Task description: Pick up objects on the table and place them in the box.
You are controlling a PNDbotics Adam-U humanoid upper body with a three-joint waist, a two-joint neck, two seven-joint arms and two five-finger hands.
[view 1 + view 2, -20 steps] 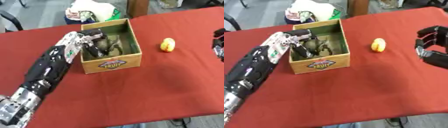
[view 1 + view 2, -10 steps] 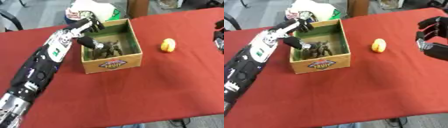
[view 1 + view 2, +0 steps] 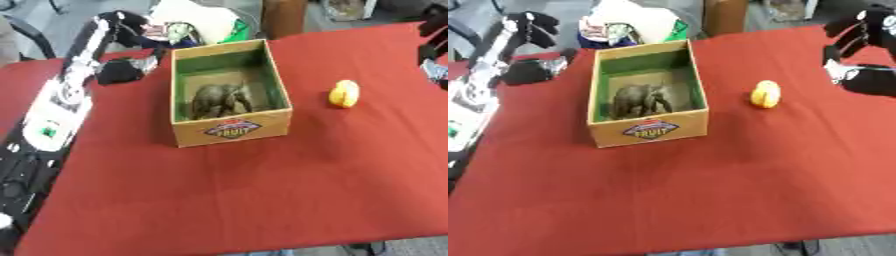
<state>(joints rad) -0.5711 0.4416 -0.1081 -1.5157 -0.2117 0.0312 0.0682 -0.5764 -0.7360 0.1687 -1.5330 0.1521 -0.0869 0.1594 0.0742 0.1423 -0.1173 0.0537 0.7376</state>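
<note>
An open cardboard box (image 3: pixel 231 131) with a green lining stands mid-table. A grey toy elephant (image 3: pixel 219 98) lies inside it. A small yellow toy (image 3: pixel 344 93) sits on the red cloth to the box's right. Left of the box is my left hand's dark thumb (image 3: pixel 525 71) with a silvery bit. My left arm runs up the left side; its left hand (image 3: pixel 528 23) hangs above the table's far left edge, clear of the box, fingers relaxed and holding nothing. My right hand (image 3: pixel 859 31) hovers at the far right edge, fingers loosely spread and empty, well right of the yellow toy.
A red cloth covers the table (image 3: pixel 262 200), with bare cloth in front of the box. Behind the far edge sits a white and green bundle (image 3: pixel 197 22), and a brown post (image 3: pixel 282 16) stands beside it.
My left hand has drawn out of the box and gone up and to the far left, leaving the elephant inside. My right hand rose slightly.
</note>
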